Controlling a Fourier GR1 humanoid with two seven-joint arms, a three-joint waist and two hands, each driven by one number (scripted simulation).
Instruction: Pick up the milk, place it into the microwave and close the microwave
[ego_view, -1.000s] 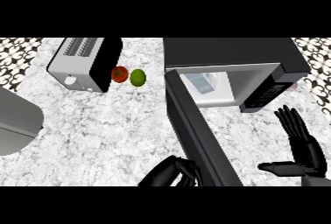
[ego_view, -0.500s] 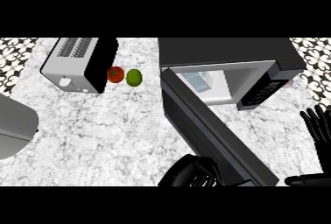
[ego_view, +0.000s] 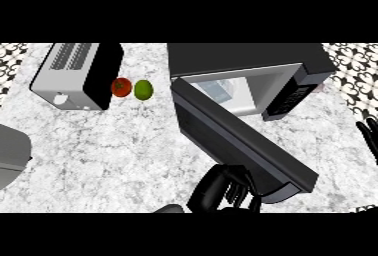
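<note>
Microwave (ego_view: 244, 65): rear of bench (ego_view: 133, 150), door (ego_view: 240, 142) swung partway open. Milk (ego_view: 219, 90): inside the cavity, pale carton. Left robot hand (ego_view: 221, 190): fingers curled against the door's outer end, holding nothing. Right robot hand (ego_view: 369, 137): right edge, fingers straight, resting. Advice: push the door's free end steadily toward the cavity until flush.

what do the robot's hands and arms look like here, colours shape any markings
Little shows. The left hand is glossy black, with slim, rounded, segmented fingers, beside the dark microwave door. Of the right hand only thin black fingertips appear at the view's right edge. No grey forearm is clearly visible, and I see no cables, markings or sleeves.
</note>
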